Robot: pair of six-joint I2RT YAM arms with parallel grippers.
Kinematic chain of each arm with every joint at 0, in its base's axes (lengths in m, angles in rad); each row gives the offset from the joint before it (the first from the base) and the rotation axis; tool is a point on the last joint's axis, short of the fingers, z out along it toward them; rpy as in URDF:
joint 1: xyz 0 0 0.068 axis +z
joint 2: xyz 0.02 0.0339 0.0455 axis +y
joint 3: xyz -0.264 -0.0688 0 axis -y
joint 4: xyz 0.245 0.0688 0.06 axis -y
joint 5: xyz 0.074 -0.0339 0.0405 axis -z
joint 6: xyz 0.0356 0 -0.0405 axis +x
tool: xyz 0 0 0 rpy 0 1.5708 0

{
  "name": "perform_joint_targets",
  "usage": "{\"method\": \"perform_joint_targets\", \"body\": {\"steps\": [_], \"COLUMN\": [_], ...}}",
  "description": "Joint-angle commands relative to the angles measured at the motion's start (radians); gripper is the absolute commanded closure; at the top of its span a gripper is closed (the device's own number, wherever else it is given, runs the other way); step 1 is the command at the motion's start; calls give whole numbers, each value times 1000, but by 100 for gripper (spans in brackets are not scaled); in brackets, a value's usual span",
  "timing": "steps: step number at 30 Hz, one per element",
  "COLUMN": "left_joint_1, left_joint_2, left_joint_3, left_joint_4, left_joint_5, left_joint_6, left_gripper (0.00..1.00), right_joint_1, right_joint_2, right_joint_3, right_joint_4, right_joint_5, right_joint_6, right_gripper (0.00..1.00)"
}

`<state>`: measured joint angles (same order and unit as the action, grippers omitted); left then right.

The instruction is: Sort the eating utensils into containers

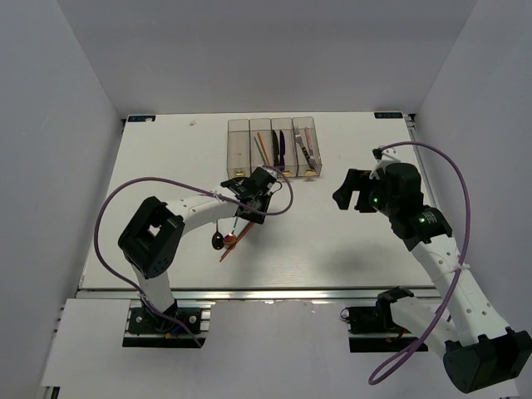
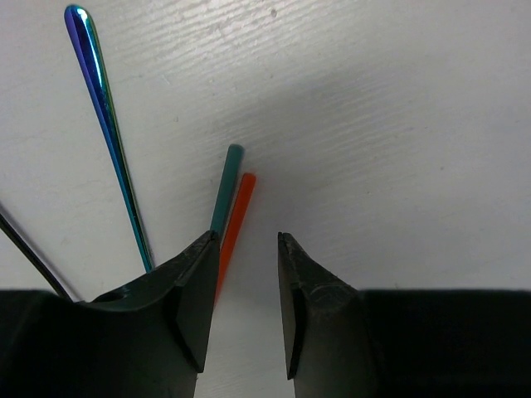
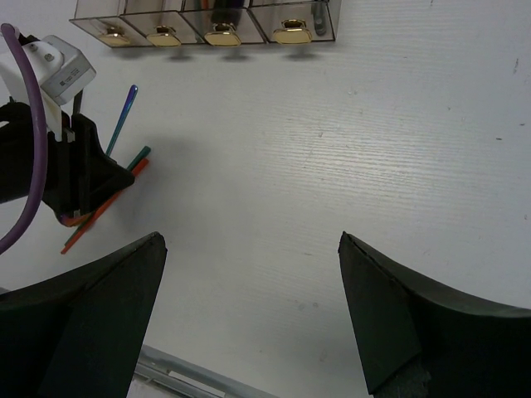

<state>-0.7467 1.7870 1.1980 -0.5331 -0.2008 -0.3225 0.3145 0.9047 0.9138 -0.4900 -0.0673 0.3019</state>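
The containers (image 1: 273, 150) are four joined translucent bins at the table's far middle, holding an orange stick, dark and purple utensils and a silver one; their yellow tabs show in the right wrist view (image 3: 220, 35). My left gripper (image 1: 252, 202) is open, low over loose utensils. In the left wrist view (image 2: 247, 242) an orange-red chopstick (image 2: 238, 217) and a teal chopstick (image 2: 226, 186) lie by its left finger, with nothing between the jaws. A blue iridescent handle (image 2: 108, 124) lies further left. My right gripper (image 1: 353, 193) is open and empty above bare table (image 3: 249, 245).
A black spoon (image 1: 218, 241) and the orange-red chopstick's end (image 1: 235, 243) lie under the left arm. The left arm's purple cable (image 1: 112, 208) loops to the left. White walls surround the table; its near edge is a metal rail (image 3: 191, 375).
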Motion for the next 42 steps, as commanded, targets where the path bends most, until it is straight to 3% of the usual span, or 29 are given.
{"method": "perform_joint_targets", "body": {"steps": [1,23,35,42], "left_joint_1": [-3,-3,-2,-38], "left_joint_2": [-14,72,101,95], "left_joint_3": [-20,-32,-83,-77], "left_joint_4": [12,33,48,39], "left_joint_5": [-3,4,41,84], "left_joint_6": [-20,-18,-50,-90], "left_gripper": [55,56,62,100], "right_joint_1": [0,1,3,5], "right_joint_2": [2,6,8,-3], "right_joint_3": [-16,0,14,13], "right_joint_4": [42,36,33,31], "right_joint_5": [-15,-17,-19,-19], "right_joint_6": [-12,-10,-9,-7], "right_gripper": [11,11,11,11]}}
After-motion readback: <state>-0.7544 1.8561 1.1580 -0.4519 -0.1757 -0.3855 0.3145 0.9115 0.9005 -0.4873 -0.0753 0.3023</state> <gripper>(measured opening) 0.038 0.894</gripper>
